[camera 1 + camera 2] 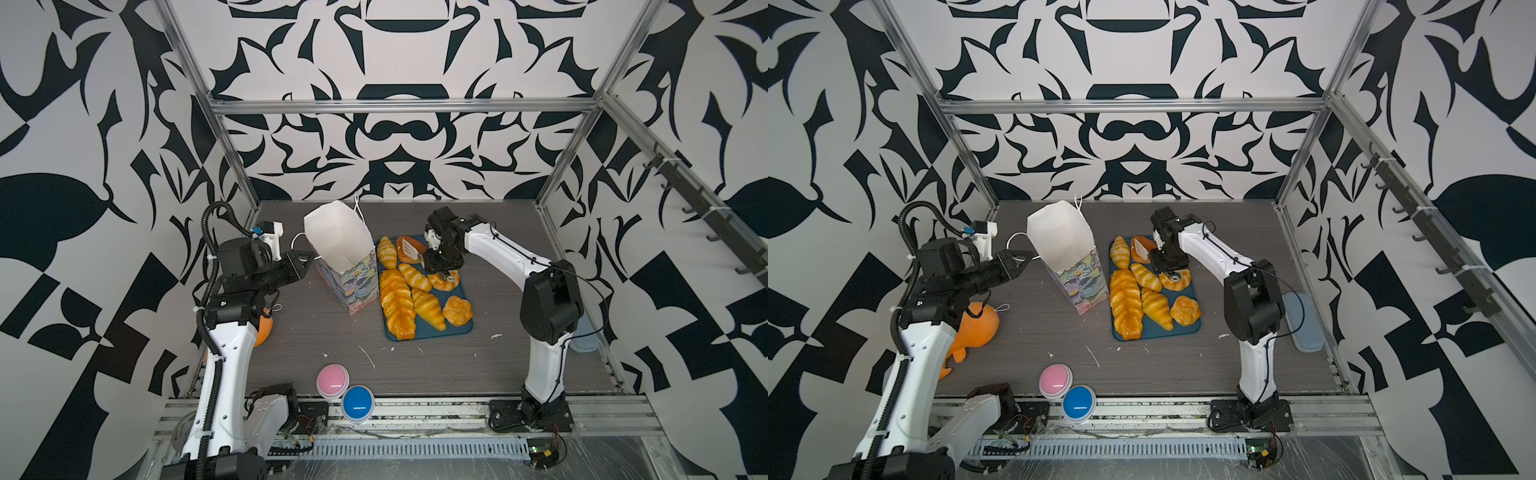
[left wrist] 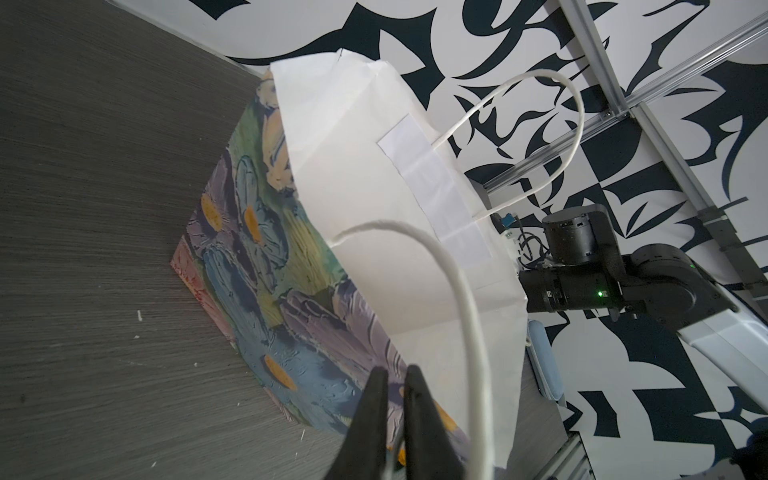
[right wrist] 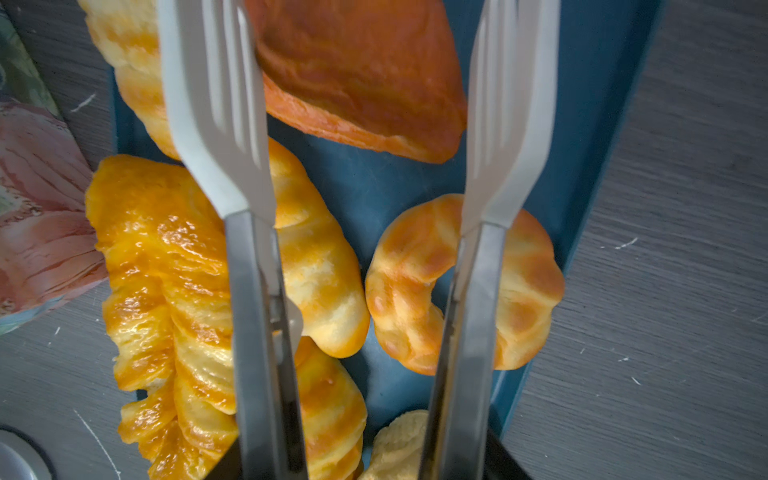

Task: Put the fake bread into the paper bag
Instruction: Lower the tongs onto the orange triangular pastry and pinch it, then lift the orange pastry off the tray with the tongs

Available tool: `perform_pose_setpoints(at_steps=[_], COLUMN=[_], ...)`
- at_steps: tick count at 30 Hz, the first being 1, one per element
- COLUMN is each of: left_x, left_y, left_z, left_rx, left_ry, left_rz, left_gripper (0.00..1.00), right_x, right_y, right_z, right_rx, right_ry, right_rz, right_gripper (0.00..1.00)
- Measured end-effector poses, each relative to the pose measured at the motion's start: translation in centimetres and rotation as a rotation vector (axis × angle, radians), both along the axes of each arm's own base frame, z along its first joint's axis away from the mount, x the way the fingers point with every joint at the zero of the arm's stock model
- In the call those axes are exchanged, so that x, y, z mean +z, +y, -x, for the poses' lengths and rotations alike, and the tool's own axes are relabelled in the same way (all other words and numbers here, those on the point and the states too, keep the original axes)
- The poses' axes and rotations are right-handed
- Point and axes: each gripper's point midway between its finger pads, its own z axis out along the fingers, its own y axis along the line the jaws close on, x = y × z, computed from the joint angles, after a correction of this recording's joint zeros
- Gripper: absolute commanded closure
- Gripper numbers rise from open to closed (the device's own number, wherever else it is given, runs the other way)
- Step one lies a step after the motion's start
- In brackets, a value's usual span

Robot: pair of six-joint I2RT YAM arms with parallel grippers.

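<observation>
— What is carrying everything here?

— A grey table (image 1: pixel 478 365) with a wood grain is carrying it all.

— And what is standing on it directly?

— The paper bag (image 1: pixel 353 286) is standing on its base toward the far side. Just beside it, on its right in both top views, a blue tray (image 1: pixel 455 328) is lying flat.

— Is anything sitting at the near edge?

— A pink button (image 1: pixel 332 380) and a blue button (image 1: pixel 358 404) are sitting there, close together. An orange toy (image 1: pixel 980 324) is lying at the left side, a pale blue pad (image 1: pixel 1304 324) is lying along the right side, and small white scraps (image 1: pixel 366 356) are lying scattered between.

Ring doughnut (image 1: pixel 454 283) partly hidden
</observation>
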Motion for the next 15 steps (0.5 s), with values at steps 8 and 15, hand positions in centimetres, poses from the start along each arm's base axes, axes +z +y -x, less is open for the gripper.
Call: perform_pose_setpoints(at_steps=[8,15], left_x=[0.0,0.2], left_y=[0.0,0.0], left_z=[0.0,0.2], left_rx=[0.0,0.0], left_ry=[0.0,-0.007], left_rz=[0.0,-0.001], left_gripper=[0.86,0.86], right_x=[-0.7,-1.2], right_y=[0.0,0.1], right_z=[-0.1,0.0], right_rx=[0.018,0.026], right_ry=[0.01,0.024], right_rz=[0.013,0.015], right_gripper=[0.42,0.51])
